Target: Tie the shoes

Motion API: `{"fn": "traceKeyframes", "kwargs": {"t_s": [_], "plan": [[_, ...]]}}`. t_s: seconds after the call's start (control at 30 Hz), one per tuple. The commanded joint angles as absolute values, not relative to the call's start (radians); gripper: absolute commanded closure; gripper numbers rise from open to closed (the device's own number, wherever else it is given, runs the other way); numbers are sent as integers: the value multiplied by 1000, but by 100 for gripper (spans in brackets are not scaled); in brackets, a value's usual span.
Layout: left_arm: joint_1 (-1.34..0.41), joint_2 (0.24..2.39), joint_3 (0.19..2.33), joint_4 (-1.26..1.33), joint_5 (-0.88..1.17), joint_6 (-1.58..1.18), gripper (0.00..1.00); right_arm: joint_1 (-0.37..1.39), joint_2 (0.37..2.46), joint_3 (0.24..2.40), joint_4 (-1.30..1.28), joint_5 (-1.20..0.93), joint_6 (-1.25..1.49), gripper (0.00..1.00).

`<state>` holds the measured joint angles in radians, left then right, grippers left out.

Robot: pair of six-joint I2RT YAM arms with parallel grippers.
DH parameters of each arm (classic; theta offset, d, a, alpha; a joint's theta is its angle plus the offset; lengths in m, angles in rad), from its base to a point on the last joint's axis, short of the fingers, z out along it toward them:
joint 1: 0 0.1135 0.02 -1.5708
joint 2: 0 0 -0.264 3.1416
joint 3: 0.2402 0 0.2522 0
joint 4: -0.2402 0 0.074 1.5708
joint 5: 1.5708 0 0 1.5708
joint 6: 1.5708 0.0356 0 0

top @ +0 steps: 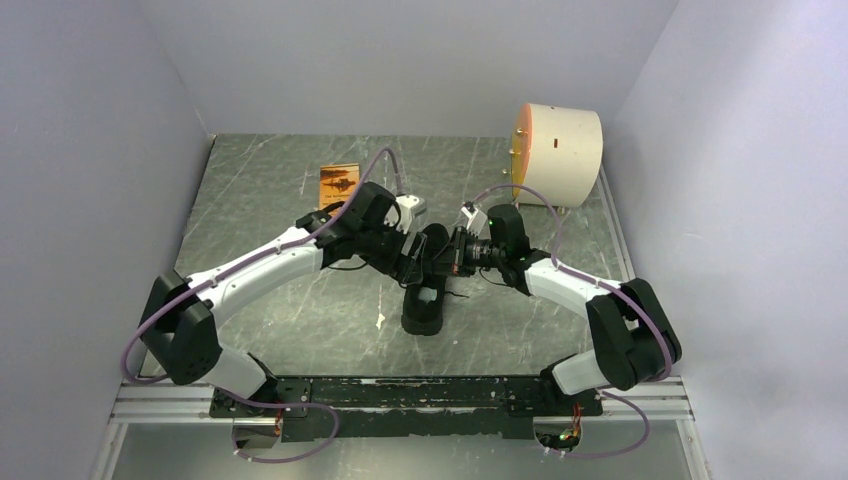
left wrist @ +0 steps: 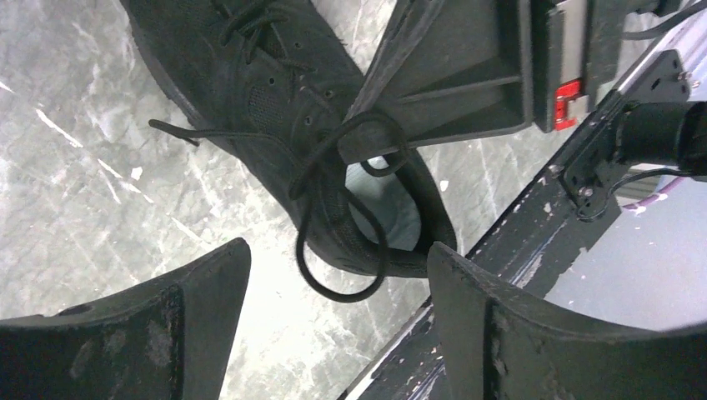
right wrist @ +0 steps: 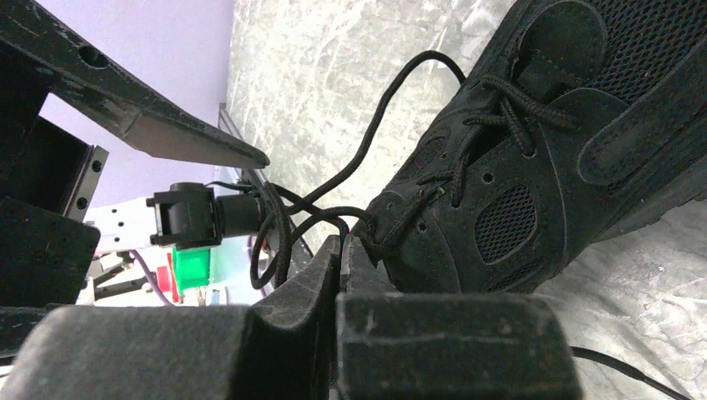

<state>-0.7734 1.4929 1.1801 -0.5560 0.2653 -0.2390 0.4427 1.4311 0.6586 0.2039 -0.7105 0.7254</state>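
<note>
Currently, the shoe (top: 423, 305) rests on its sole on the bench (top: 280, 300). The right tool (right wrist: 343, 246) is clenched, its fingertips pressed together on the lace (left wrist: 340, 297) just beside the shoe's collar. The left tool (left wrist: 338, 248) is released, with its fingers spread wide above the shoe's heel opening and gripping nothing. A slack lace loop drapes over the shoe's heel rim.

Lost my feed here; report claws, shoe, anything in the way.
Left claw open above shoe heel. Right claw shut on lace loop. Shoe upright, no bow yet. Nothing blocking.
</note>
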Motion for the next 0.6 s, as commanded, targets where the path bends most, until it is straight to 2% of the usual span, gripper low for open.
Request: {"fn": "traceKeyframes", "kwargs": {"t_s": [0.0, 0.2, 0.47, 0.57], "plan": [[-751, 1456, 1157, -476, 321, -306, 18, 444, 1408, 682, 200, -699, 715, 100], [-737, 1499, 1152, -449, 400, -306, 19, 444, 1404, 684, 188, -698, 706, 100], [-737, 1509, 1107, -458, 461, -310, 31, 444, 1391, 698, 173, -669, 709, 100], [-738, 1496, 1075, -458, 477, -309, 41, 444, 1392, 706, 164, -667, 707, 100]]}}
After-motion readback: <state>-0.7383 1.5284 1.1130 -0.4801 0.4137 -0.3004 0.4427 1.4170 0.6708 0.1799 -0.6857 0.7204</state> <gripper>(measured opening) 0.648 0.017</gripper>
